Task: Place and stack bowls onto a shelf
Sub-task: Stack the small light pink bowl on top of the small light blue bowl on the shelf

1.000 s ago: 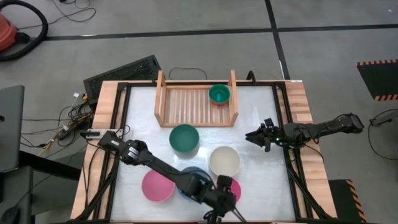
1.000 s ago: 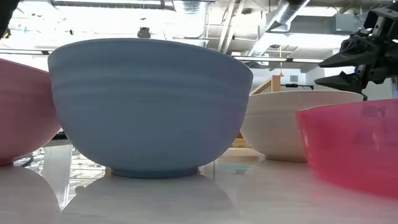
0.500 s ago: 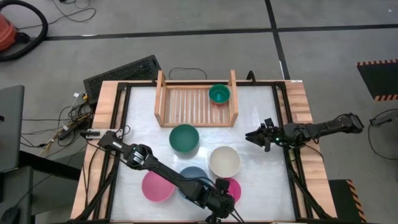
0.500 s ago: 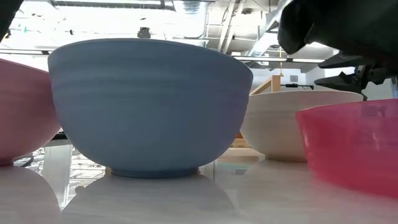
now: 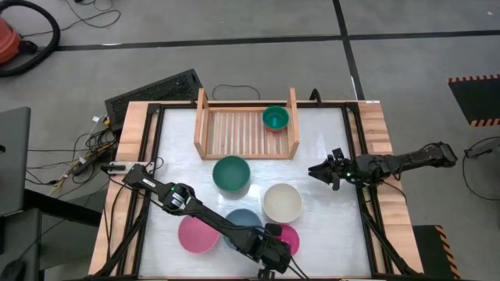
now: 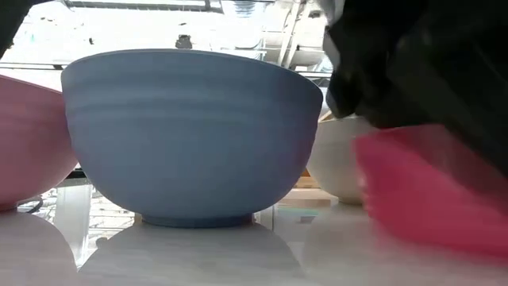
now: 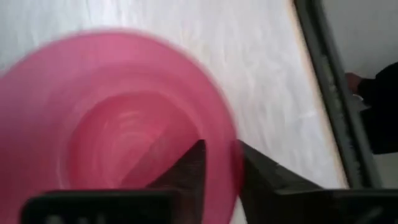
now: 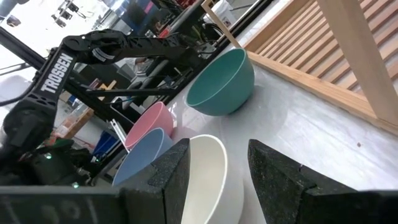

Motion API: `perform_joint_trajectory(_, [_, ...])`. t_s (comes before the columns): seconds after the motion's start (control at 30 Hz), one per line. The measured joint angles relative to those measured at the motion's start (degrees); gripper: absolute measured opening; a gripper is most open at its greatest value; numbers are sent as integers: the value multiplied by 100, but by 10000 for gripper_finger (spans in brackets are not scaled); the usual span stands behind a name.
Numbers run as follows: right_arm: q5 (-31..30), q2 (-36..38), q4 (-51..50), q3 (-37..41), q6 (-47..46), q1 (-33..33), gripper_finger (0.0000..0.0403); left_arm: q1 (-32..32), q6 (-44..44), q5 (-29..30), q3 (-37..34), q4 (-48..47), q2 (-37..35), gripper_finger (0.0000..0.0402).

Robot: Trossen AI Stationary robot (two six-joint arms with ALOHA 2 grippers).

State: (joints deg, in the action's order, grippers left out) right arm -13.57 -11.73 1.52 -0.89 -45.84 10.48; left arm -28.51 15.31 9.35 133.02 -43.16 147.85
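A magenta bowl (image 5: 292, 236) stands on its base near the table's front edge, right of the blue bowl (image 5: 241, 222). My left gripper (image 7: 221, 155) reaches down to it and is closing on its rim. The pink bowl (image 5: 197, 233), the cream-white bowl (image 5: 282, 202) and the large teal bowl (image 5: 231, 173) stand upright on the tabletop. The wooden shelf (image 5: 234, 129) stands at the far edge, with a small green bowl (image 5: 275, 118) in its right end. My right gripper (image 5: 314, 168) hovers open at the table's right side, holding nothing. My left gripper has the magenta bowl's rim (image 7: 235, 146) between its two fingers, one finger (image 7: 186, 177) inside the bowl and the other (image 7: 264, 183) outside. The fingers slant down from above. The bowl is upright; whether its base is on the table cannot be told.
The blue bowl (image 6: 190, 135) stands close to the magenta bowl (image 6: 421, 210), with the cream-white bowl (image 6: 337, 167) just behind them. The table's black frame (image 7: 329, 93) runs near the magenta bowl. Bare tabletop lies between the bowls and the shelf.
My left gripper has come down onto the magenta bowl's rim. In the low view the dark gripper now fills the upper right, and the magenta bowl shows blurred and shifted a little toward the blue bowl.
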Motion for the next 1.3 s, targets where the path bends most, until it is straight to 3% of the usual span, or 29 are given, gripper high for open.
perform_joint_trajectory(0.13, [1,0,-2,0,24,0,189,-2,-1,-28,197,-95,0,20])
perform_joint_trajectory(0.2, [1,0,0,0,24,0,189,-2,5,-25,170,28,-68,7])
perform_joint_trajectory(0.4, [1,0,7,0,24,0,189,13,49,255,199,3,-598,1])
perform_joint_trajectory(0.67, [1,0,7,0,44,0,189,265,345,407,182,-951,-1416,0])
perform_joint_trajectory(0.83, [10,0,0,0,72,0,189,626,-190,1088,187,-1081,-2082,0])
perform_joint_trajectory(0.97, [19,0,-2,0,87,0,189,1173,-1124,2018,187,-1274,-2501,0])
perform_joint_trajectory(1.03, [20,-2,-4,0,85,0,189,1592,-1585,2217,189,-1270,-2653,0])
perform_joint_trajectory(1.3, [-9,0,0,0,34,-9,189,3580,-3120,1042,182,-1233,-2626,0])
